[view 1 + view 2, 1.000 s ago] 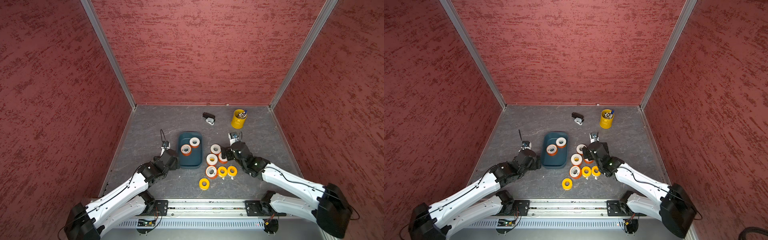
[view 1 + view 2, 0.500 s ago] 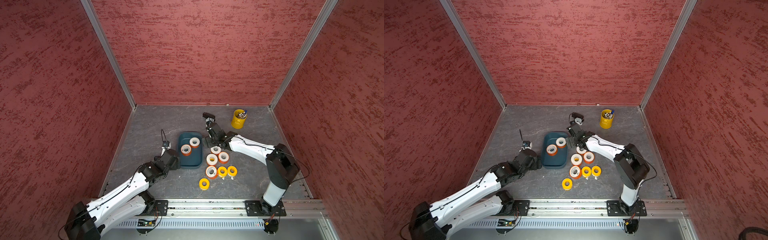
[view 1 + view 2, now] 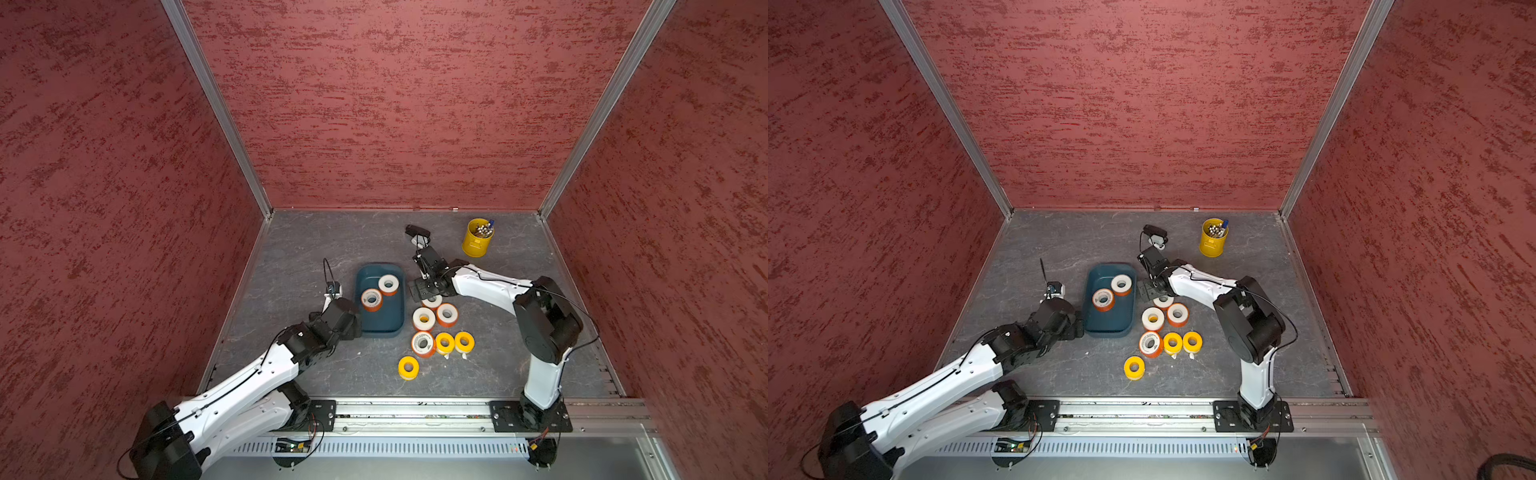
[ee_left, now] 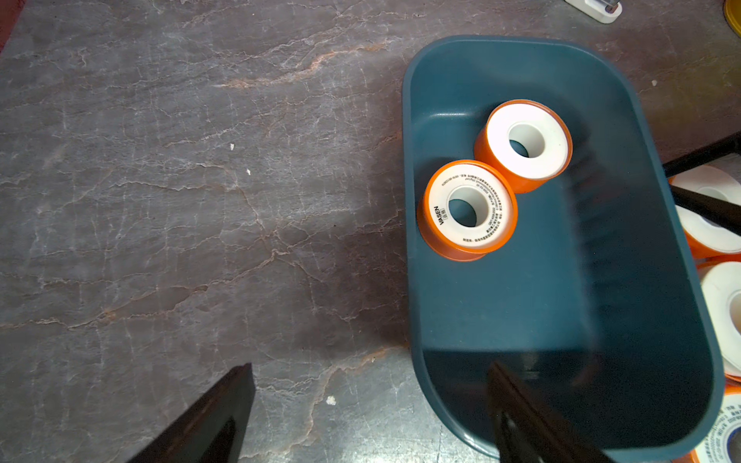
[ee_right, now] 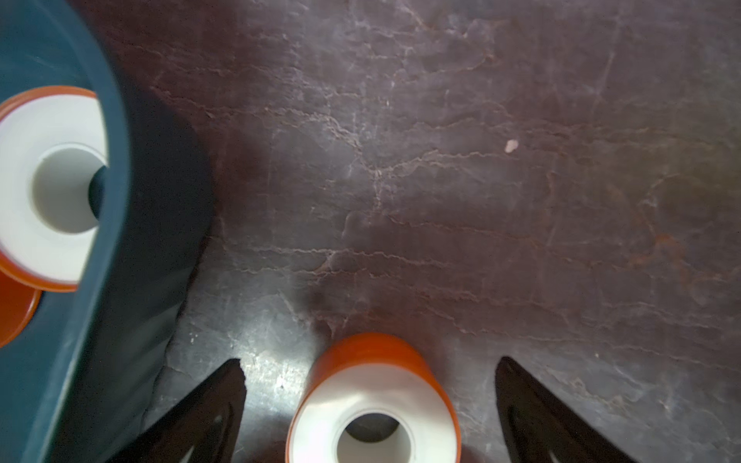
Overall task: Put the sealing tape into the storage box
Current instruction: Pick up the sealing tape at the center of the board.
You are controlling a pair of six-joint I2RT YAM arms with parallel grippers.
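Two tape rolls [image 3: 371, 299] in the box [image 3: 381, 322]; rest outside.
Wide-open right gripper [image 5: 371, 360] straddles a roll [image 5: 373, 401] at box's three o'clock; left gripper [image 4: 371, 365] open, empty.

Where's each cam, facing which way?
Top views: high above the rail, looking down at the table; left arm, right arm show.
Left wrist: behind the open left pincer, shown; faces down at the storage box.
Right wrist: behind the open right pincer, shown; faces down at an orange roll.
Shared: both wrist views see the box's blank-faced roll.
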